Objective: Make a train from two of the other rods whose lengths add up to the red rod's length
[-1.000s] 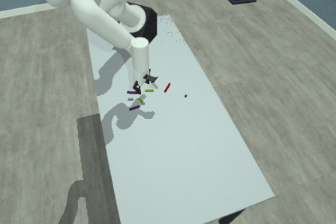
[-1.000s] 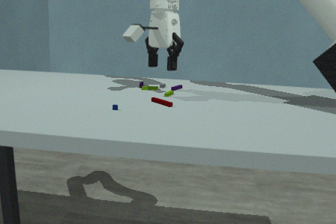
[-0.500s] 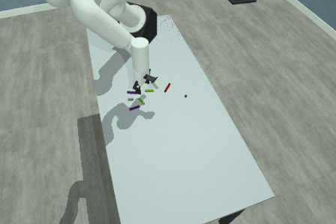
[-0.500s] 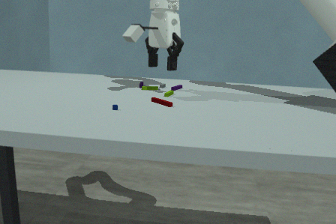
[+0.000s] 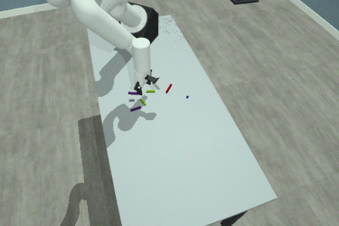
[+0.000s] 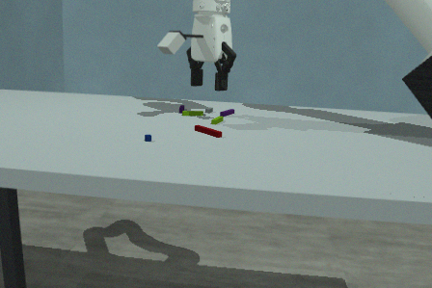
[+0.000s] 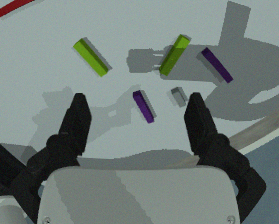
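Rods sit clustered on the pale grey table top (image 5: pixel 197 153), with the long red rod (image 6: pixel 207 131) as the easy landmark: flat, dark red, square-sectioned. Beside it lie two lime rods (image 7: pixel 91 56) (image 7: pixel 175 55), two purple rods (image 7: pixel 143 107) (image 7: pixel 216 64) and a stubby grey rod (image 7: pixel 179 95). A tiny blue cube rod (image 6: pixel 148 138) sits on the red rod's other side, well apart. The black two-finger gripper (image 6: pixel 208 80) hangs above the cluster, jaws spread fully, holding nothing. From the top view, the gripper covers part of one purple rod, and the grey rod is barely readable.
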### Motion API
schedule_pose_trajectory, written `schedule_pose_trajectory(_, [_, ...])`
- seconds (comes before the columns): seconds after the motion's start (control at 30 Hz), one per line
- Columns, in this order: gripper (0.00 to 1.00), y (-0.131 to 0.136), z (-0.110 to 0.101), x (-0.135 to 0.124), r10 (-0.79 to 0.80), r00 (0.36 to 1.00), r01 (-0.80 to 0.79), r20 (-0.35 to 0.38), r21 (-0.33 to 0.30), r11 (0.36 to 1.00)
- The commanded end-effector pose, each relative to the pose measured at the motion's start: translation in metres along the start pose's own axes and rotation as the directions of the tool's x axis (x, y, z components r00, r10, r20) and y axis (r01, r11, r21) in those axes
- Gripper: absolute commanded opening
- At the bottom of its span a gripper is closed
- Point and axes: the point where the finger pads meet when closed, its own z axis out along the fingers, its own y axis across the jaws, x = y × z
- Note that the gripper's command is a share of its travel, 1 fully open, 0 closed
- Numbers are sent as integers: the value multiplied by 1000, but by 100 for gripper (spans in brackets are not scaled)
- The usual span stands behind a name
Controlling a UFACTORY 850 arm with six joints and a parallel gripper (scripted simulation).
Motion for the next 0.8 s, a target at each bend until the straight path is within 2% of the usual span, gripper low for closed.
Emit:
schedule_pose_trajectory(0.0, [100, 0, 0, 0, 0, 1000, 0, -1, 0, 1000])
schedule_pose_trajectory(0.6, [100, 0, 0, 0, 0, 1000, 0, -1, 0, 1000])
schedule_pose_trajectory(0.67, [100, -5, 0, 7, 1, 1000, -1, -1, 1, 1000])
schedule_pose_trajectory(0.7, [100, -15, 1, 20, 1, 1000, -1, -2, 2, 1000])
schedule_pose_trajectory(0.77, [100, -15, 1, 20, 1, 1000, -1, -2, 2, 1000])
